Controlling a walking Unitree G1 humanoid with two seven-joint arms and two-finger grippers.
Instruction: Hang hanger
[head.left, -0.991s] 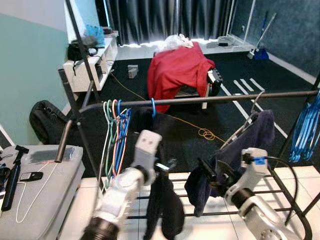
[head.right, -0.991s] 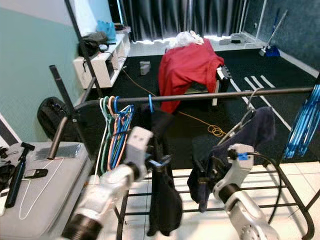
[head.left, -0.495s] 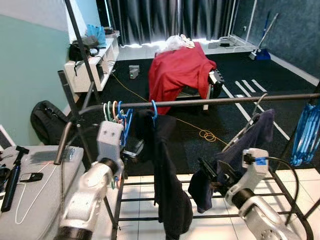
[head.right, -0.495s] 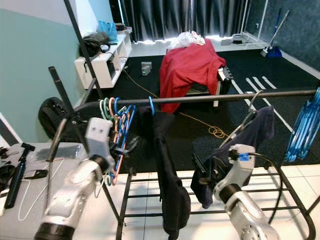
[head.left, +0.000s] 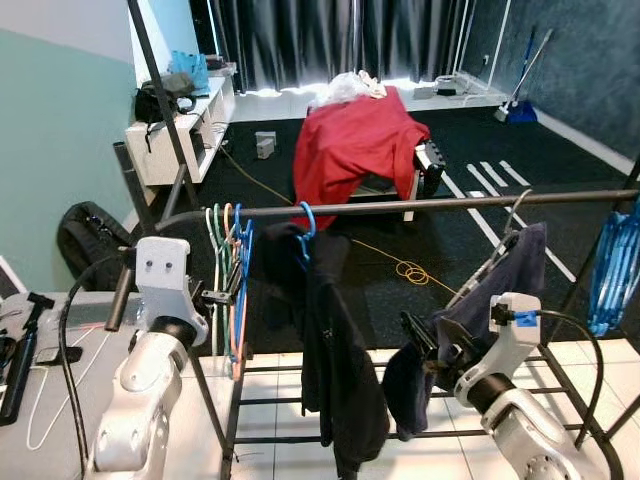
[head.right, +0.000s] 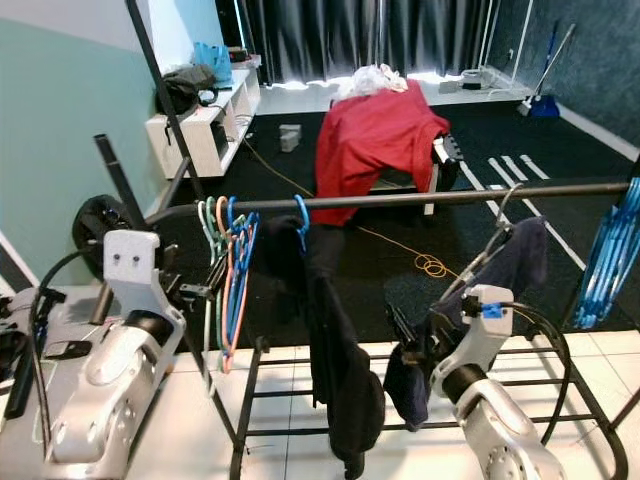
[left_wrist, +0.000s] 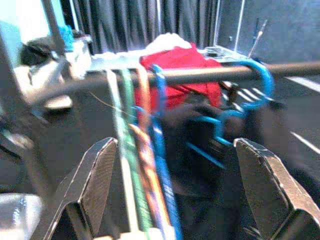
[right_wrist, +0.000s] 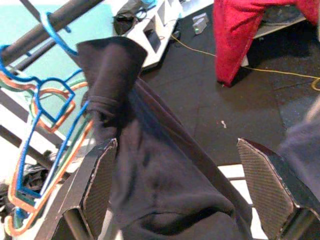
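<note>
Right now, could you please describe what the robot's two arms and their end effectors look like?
Both arms are silver-grey with rounded casings and black joint rings. The left arm ends in a boxy pale wrist block with two small dark holes, and a black cable loops beside it. The right arm has a similar block marked with a blue tag, also with a black cable. The left end effector and the right end effector each have two long black fingers.

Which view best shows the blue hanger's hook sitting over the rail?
The left wrist view: the blue hanger curls over the rail close up, with the dark garment below. Both eye views show the hook small. The right wrist view shows it at the frame's corner, above the garment.
</note>
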